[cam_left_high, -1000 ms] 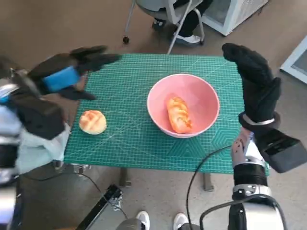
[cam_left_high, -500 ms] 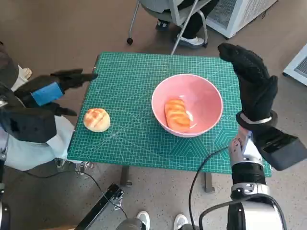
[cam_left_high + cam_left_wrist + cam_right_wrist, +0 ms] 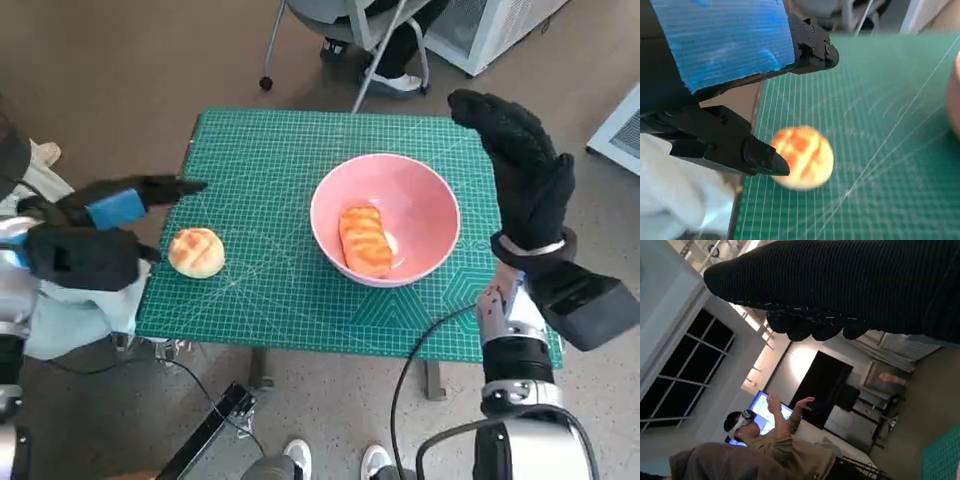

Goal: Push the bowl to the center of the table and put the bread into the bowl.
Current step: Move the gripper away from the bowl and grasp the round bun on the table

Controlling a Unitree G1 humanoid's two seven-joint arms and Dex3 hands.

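We see a small table covered by a green cutting mat [image 3: 270,290] printed with a white grid and diagonal guide lines; whatever small print the mat carries is too fine for us to read, and we find no brand or label on anything else. On the mat, a little toward the robot's right of the middle, sits the pink bowl [image 3: 432,215], and inside it lies an oblong loaf of bread [image 3: 363,240], golden with scored top, resting on the bowl's bottom. Our right hand [image 3: 520,170], in its black knitted glove, is raised upright beside the bowl at the table's right edge, fingers curved and holding nothing, not touching the bowl as far as we can tell. Our left hand [image 3: 110,215], black with blue tape [image 3: 725,42] across its back, hovers at the table's left edge, its fingers apart and holding nothing; the left wrist view shows an upper and a lower finger [image 3: 747,150] spread wide with the gap between them bare. Just beside that hand, near the mat's left edge, lies a round bun [image 3: 196,252], its crust crossed in a lattice pattern and well apart from the bowl. Beyond the table's far side stand the legs of a chair [image 3: 350,40]. In the right wrist view a person [image 3: 765,440] wearing a headset sits with a hand raised.
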